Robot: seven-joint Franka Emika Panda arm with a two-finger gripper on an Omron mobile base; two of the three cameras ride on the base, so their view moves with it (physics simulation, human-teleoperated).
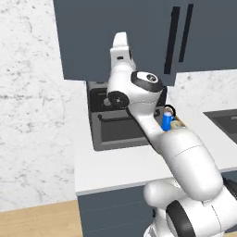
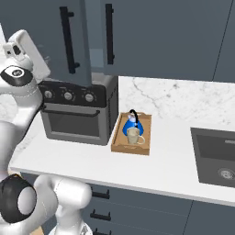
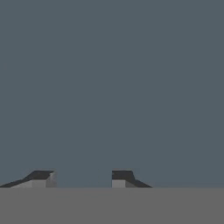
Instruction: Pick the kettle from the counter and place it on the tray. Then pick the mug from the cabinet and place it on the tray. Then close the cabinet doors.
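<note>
Inspection at the door-closing step.

Nearest: gripper (image 3: 81, 177) about half spread, fingertips (image 3: 41, 176) apart, nothing between them, nothing held. Directly ahead in the hand view, plain slate-blue panel, judged to be one of the cabinet doors (image 3: 112, 87); cannot tell touching or just short.

Further out, on the counter (image 2: 170, 170): tray (image 2: 120, 148) just beside the toaster oven (image 2: 75, 121), carrying kettle (image 2: 131, 124) at the back and mug (image 2: 134, 136) in front, the two touching or nearly so. Both placements judged complete.

Farthest, in the right base view: two bar handles (image 2: 69, 39) flanking a paler strip on the cabinet (image 2: 151, 36); suggests a door not fully home, though not confirmable.

Recommended practice:
- Push with the flat of the fingers, square to the panel, on the handle side, away from the hinge.
- Avoid hooking the bar handle.
- Press slowly until flush; stop on resistance.
- Check the neighbouring door before withdrawing.
</note>
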